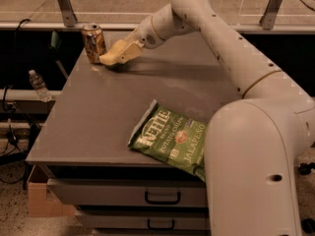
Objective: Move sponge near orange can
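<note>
I count one orange can (93,43), one sponge (110,57), one chip bag (172,142), one bottle (38,85); one claw (121,52), upper left.

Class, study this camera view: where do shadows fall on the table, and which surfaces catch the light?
Camera view: warm, dim light; the gripper, beside the orange can at the far-left corner, casts a dark shadow on the table beneath it, stretching right under the arm; the arm's pale shell and the can's silver top catch most light.
</note>
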{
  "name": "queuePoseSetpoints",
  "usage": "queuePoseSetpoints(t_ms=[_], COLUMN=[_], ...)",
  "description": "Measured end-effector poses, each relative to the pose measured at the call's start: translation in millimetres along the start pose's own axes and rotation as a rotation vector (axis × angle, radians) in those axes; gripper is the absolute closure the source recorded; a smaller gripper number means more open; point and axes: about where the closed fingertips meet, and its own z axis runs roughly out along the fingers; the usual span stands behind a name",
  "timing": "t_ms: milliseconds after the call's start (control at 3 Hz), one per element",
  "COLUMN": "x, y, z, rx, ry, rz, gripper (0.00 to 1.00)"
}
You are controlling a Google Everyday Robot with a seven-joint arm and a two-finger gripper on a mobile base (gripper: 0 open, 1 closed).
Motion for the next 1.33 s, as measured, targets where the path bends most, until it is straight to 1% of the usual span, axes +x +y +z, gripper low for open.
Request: queuePoseSetpoints(t_ms=[333,667,1000,1333], x=[1.2,3.5,5.3,10.9], y=[2.0,3.3,3.9,-0.5], z=[3.3,3.9,2.1,-17.7], rx=[-0.017,-0.027,-0.029,0.002], ry=[0.006,0.012,0.011,0.001], rz=[-0.005,-0.002,0.006,0.033], gripper=[0.13,0.00,0.00,0.00])
